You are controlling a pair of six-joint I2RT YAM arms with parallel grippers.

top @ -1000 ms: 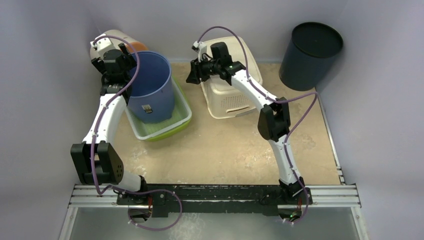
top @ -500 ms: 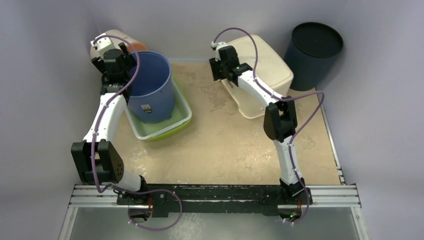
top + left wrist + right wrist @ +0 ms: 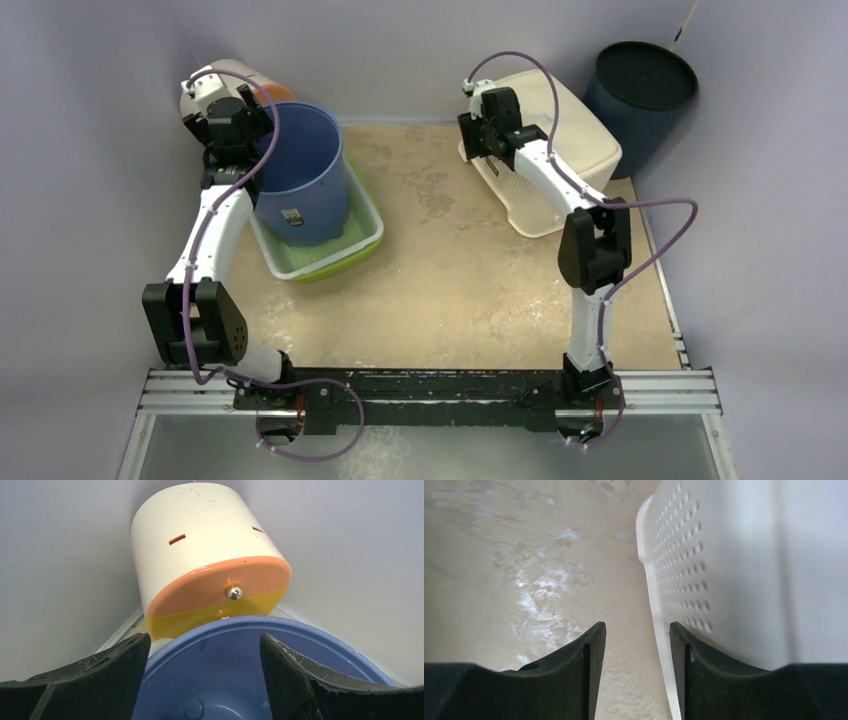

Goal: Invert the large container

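- Pale lilac walls [image 3: 400, 40] are seen closing in a beige, scuffed bench [image 3: 450, 290] on three sides, with both arm bases fixed along the lower edge of the overhead view.
- The large container [image 3: 592, 135], a cream plastic basket, is found in the upper right of the overhead view, near the back wall. Its smooth base is turned upward and its perforated side faces the lower left. Whether it lies flat on the bench cannot be told.
- The right end effector [image 3: 636, 632] is placed at the container's left edge. In the wrist view its fingers are set narrowly apart, and the container's thin rim [image 3: 649, 565] runs through the gap, close against the finger on the right of the frame. The perforated wall [image 3: 689, 580] fills the right half of that frame. Whether the rim is actually pinched cannot be told.
- A dark round bin [image 3: 640, 95] is seen in the upper right corner, just beside the container.
- The left end effector [image 3: 204, 637] is held over the far rim of a blue bucket [image 3: 305, 180] in the upper left, its fingers spread wide with nothing gripped.
- The bucket is seated in a green tray [image 3: 365, 235].
- A white drum with an orange and yellow end [image 3: 200, 540] is seen lying just behind the bucket.
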